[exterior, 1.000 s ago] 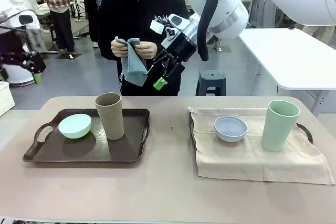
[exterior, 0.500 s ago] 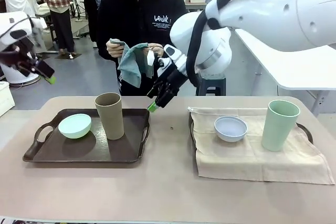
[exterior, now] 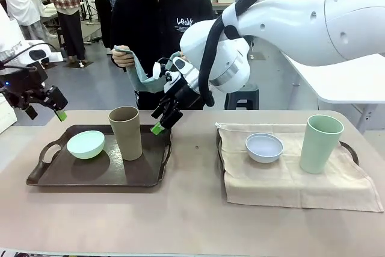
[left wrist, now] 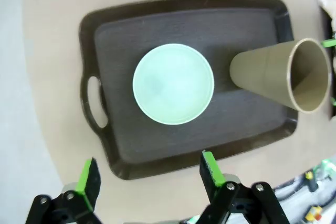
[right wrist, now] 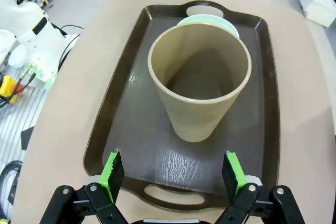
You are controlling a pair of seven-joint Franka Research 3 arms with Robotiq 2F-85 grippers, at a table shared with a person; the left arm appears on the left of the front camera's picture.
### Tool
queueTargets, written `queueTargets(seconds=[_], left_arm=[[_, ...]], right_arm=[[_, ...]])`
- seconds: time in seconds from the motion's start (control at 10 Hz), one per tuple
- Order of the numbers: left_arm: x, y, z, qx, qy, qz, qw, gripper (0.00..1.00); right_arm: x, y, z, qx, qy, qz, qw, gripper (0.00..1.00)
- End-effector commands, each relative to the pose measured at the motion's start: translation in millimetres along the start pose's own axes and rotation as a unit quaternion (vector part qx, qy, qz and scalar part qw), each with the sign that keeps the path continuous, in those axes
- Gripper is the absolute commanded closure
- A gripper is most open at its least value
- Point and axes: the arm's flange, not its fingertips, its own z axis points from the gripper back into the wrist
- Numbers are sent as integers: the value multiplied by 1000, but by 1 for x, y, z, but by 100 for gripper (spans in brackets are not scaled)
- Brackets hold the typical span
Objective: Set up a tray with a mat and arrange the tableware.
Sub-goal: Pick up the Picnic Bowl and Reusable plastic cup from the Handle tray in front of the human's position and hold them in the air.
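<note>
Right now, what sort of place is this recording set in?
Probably a robotics lab or workshop hall: a white work table and a stool stand on grey floor near the person, plus what looks like a yellow emergency-stop box with cables.

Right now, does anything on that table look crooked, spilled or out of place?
Nothing is spilled or tipped. The one untidy thing is the beige mat on the right tray: it hides most of the tray and drapes past its front onto the table.
</note>
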Motion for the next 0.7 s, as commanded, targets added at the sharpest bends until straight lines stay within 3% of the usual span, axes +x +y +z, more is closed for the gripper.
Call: queueTargets(seconds=[0.0,0.1,0.4,0.6], left_arm=[[-10,-2,0,-4,-24,-36,999,1],[-10,-2,0,-4,-24,-36,999,1],[11,1,-12,-33,48,42,997,1],[13,-1,-24,-42,63,35,997,1]], right_arm=[[-2,1,1,-3,3,-4,1000,3],[-2,1,1,-3,3,-4,1000,3],[9,-21,-28,20,-14,6,1000,3],[17,-36,-58,27,-18,10,999,3]])
